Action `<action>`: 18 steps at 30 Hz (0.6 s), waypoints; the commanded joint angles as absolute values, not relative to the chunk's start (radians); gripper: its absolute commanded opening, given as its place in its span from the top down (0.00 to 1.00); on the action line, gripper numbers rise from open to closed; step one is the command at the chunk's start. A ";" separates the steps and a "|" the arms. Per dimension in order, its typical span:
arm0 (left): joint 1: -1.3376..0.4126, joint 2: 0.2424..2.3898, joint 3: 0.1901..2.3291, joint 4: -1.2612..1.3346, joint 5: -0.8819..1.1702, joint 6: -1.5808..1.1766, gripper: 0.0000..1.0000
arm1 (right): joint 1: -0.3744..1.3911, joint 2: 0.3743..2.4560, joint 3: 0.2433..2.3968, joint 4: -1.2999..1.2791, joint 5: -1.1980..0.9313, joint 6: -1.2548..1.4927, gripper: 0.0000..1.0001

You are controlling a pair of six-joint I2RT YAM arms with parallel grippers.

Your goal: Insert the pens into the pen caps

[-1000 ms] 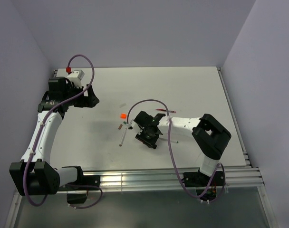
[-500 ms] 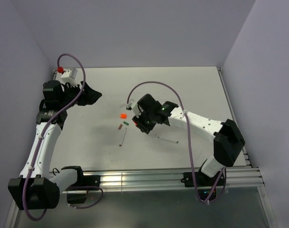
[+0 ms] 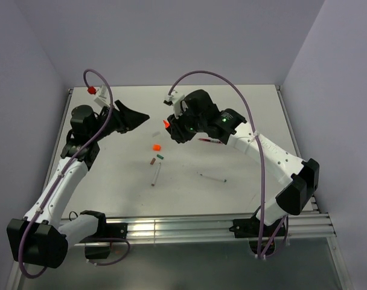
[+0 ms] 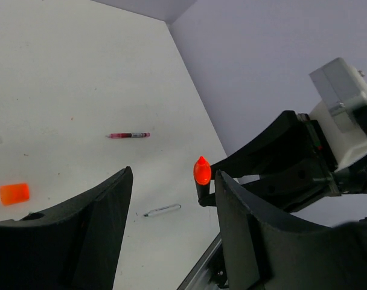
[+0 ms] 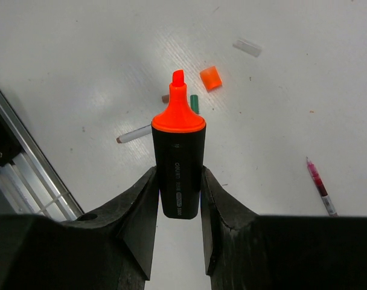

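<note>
Lifting the black marker (image 5: 178,175) off the surface (image 3: 105,181), with my left tool (image 3: 137,116) swung in towards it.

On the left, my left tool has come inward from the back corner; its jaws have narrowed but stand apart, holding nothing. Below it lie the orange cap (image 3: 156,146), the brownish-red cap (image 3: 152,161), the green cap (image 3: 160,156) and a white pen (image 3: 156,175), all close together. To their right, my right tool (image 3: 174,127) has risen and is clamped on the marker, bare orange tip aimed leftward. So the pen is in hand but its cap is not; I judge the left tool must take the pen from the right one. Farther right, the dark red pen (image 3: 207,140) and second white pen (image 3: 212,178) lie apart, uncapped.
</note>
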State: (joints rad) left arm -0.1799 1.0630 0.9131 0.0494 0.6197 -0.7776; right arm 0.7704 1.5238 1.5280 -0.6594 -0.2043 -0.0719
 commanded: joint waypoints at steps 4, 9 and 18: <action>-0.244 1.100 0.914 0.120 0.584 -0.841 0.37 | 0.772 1.545 1.647 -0.698 -0.233 -0.038 1.00; -0.281 1.100 0.893 0.150 0.588 -0.856 0.33 | 0.778 1.574 1.670 -0.712 -0.241 -0.038 1.00; -0.333 1.123 0.884 0.141 0.545 -0.867 0.32 | 0.793 1.601 1.703 -0.716 -0.232 -0.034 1.00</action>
